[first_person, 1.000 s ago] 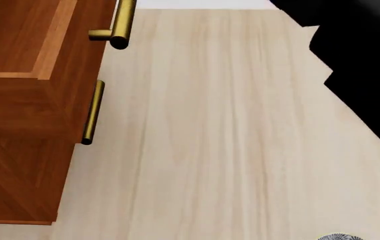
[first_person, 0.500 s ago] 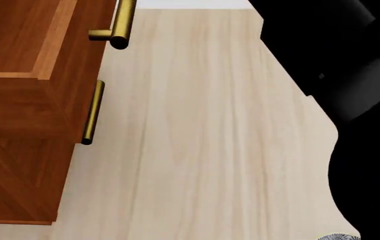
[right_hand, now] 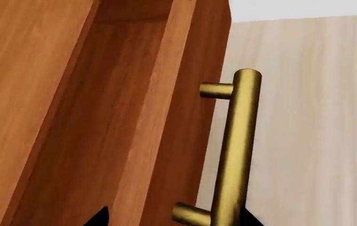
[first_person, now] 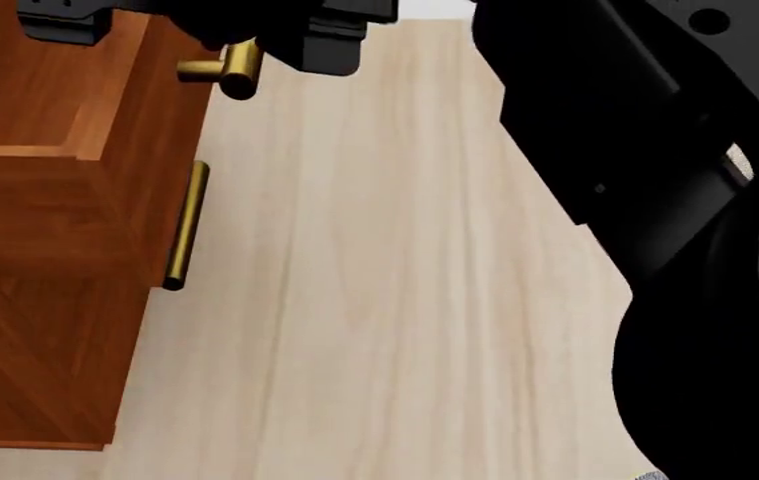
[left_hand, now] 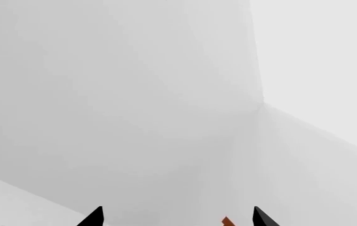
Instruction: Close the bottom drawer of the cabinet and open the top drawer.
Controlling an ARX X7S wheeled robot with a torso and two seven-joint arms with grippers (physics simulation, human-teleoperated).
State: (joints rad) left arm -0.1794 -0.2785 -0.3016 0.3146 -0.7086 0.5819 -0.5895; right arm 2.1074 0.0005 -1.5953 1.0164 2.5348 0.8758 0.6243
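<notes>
Looks like step two, opening the top drawer, and not done yet. Still about flush with the cabinet (first_person: 32, 330) front, with the inside of the box plainly visible in the right wrist view. Top drawer not pulled out yet. Only one other brass handle (first_person: 182, 225) shows in the head view, flat against a shut front, and that belongs to a drawer below the top one.

Right gripper (right_hand: 172, 219) parked right at the still-shut top drawer's brass bar handle (right_hand: 234, 150), jaws spread, one dark tip showing on each side of the bar near its lower post. Not clamped on anything. Hard to say whether either tip actually touches the brass. Same story in the head view: dark gripper body hanging over the handle end at the top of the picture, right arm filling the right side above the pale wooden floor (first_person: 419, 300).

Left gripper (left_hand: 177, 219) also spread wide and holding nothing, pointed at blank grey wall, well out of the action.

Next move, best guess: pinch the bar, then pull straight along the drawer's travel until it is open. Needs a straight pull, since an angled tug could slide off the round bar or jam the box. After that, let go and the job is done.
</notes>
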